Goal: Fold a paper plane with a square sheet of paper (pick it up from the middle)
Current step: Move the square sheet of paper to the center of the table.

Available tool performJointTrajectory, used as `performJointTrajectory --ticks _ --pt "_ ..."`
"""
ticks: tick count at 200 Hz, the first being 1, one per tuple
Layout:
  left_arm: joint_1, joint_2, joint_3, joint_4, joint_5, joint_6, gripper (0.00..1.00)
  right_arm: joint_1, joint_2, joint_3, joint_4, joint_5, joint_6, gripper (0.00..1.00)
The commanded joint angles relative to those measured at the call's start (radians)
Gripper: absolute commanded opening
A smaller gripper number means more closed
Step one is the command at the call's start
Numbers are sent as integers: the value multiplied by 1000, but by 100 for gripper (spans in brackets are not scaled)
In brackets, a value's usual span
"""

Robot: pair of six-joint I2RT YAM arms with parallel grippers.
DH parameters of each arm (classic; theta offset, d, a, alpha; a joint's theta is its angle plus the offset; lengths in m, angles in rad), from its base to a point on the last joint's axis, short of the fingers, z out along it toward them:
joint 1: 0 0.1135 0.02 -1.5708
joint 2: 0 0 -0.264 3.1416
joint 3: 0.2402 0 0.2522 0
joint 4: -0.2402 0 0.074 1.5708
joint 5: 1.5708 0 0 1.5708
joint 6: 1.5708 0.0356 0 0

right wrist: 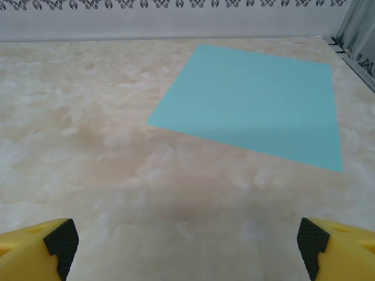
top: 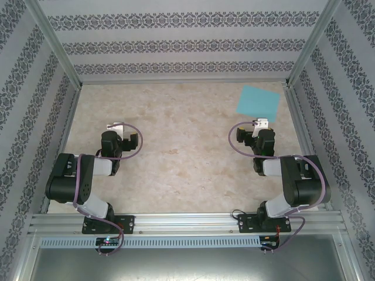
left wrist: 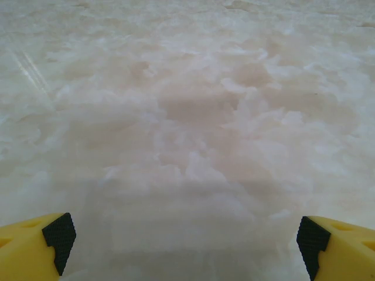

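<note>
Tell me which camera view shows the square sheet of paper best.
Right wrist view: the square sheet of paper lies large and flat ahead of the open right gripper, all four corners in sight. The top external view shows it small, near the far right corner of the table.

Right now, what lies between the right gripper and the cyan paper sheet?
That stretch is bare: in the right wrist view, marbled tabletop runs from the open right gripper to the flat square sheet of paper.
</note>
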Motion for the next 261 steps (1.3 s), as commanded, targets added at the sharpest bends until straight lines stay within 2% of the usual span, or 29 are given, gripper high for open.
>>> performJointTrajectory --ticks 1,88,131,143,167,183,203,231,243,261 --pt "13 -7 12 51 8 19 100 -10 -16 14 14 -12 -12 98" --pt "13 -4 13 49 10 20 100 -23 -18 10 22 -36 -2 97" --pt "13 -8 8 56 5 20 100 -23 -25 -6 47 5 16 97" --pt "12 -49 26 -4 -3 15 100 -23 -61 -15 42 14 20 98" --pt "11 -183 89 -216 -21 10 100 -23 -185 41 -182 -16 5 97" --pt "11 -249 117 -294 -36 -42 100 -24 -248 93 -310 -15 20 98" --pt "9 -290 167 -384 20 -140 100 -26 -310 192 -486 -96 75 98" --pt "0 -246 310 -591 135 -283 100 -25 -306 355 -705 -225 150 98" --pt "-12 -227 345 -625 180 -334 100 -25 -283 422 -801 -212 172 98" --pt "-47 -211 378 -643 233 -397 100 -28 -231 517 -908 -125 171 98"
